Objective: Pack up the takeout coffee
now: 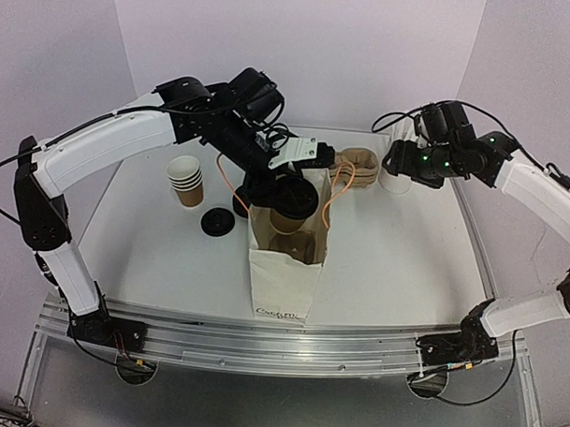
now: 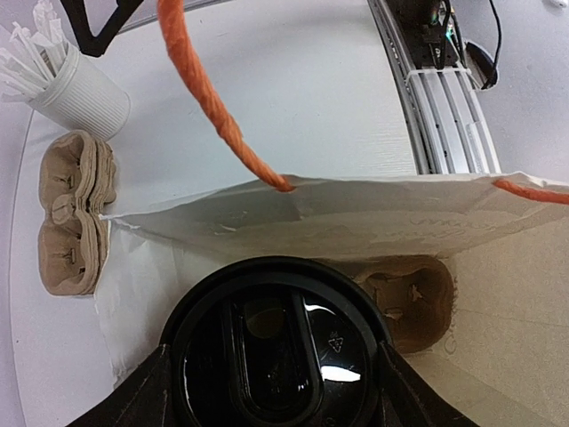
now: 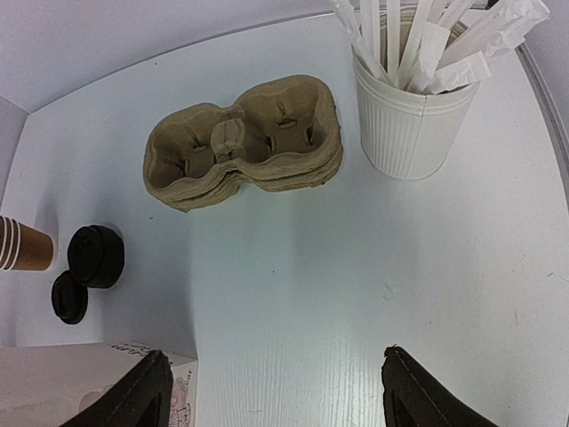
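Observation:
The takeout coffee (image 2: 280,342), of which the left wrist view shows only the round black lid, sits between the fingers (image 2: 142,391) of my left gripper (image 1: 284,197). That gripper is shut on the cup's sides and holds it upright in the mouth of the white paper bag (image 1: 284,284). From above, a strip of brown cup (image 1: 289,219) shows under the lid. A brown cup carrier (image 2: 413,302) lies on the bag's floor beside the cup. My right gripper (image 3: 276,391) hangs open over bare table at the back right, with nothing between its fingers.
The bag has orange rope handles (image 2: 213,98). A stack of lidless brown cups (image 1: 185,180) and loose black lids (image 1: 216,222) stand left of the bag. A stack of cup carriers (image 3: 244,142) and a white ribbed cup of wrapped straws (image 3: 409,124) stand behind it.

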